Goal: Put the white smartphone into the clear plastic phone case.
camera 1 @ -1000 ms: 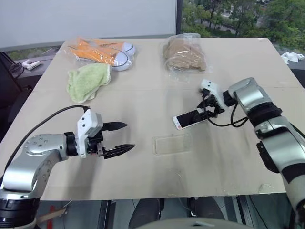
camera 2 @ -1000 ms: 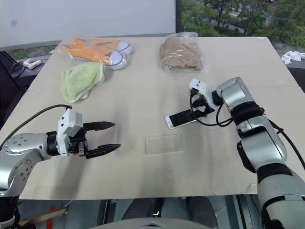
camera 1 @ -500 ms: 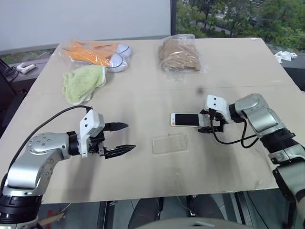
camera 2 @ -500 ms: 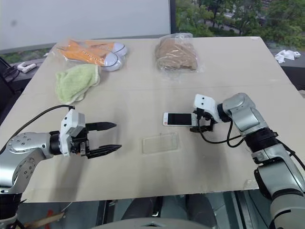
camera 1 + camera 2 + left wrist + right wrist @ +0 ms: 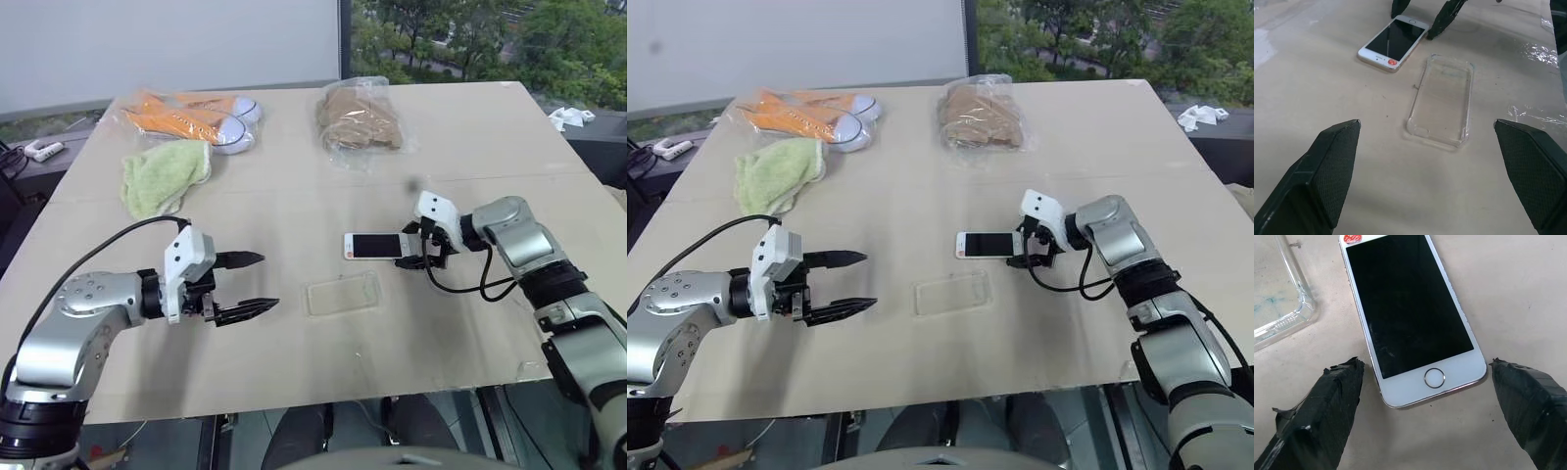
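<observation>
Two black fingers of the right gripper (image 5: 1422, 396) stand wide apart, straddling the home-button end of the flat white smartphone (image 5: 373, 246) without touching it, apparently lined up for a grasp. It lies screen-up on the beige table (image 5: 294, 196), just beside the clear plastic phone case (image 5: 342, 294). Left gripper (image 5: 250, 285) hovers spread and empty, well apart. The case's thin rim is hard to make out.

A pale beige table (image 5: 294, 196) carries the white smartphone (image 5: 372, 246), lying flat screen up, with the clear plastic phone case (image 5: 342, 295) just beside it. At the far side lie bagged orange sneakers (image 5: 196, 110), a green cloth (image 5: 162, 176) and a bagged brown bundle (image 5: 359, 117).
</observation>
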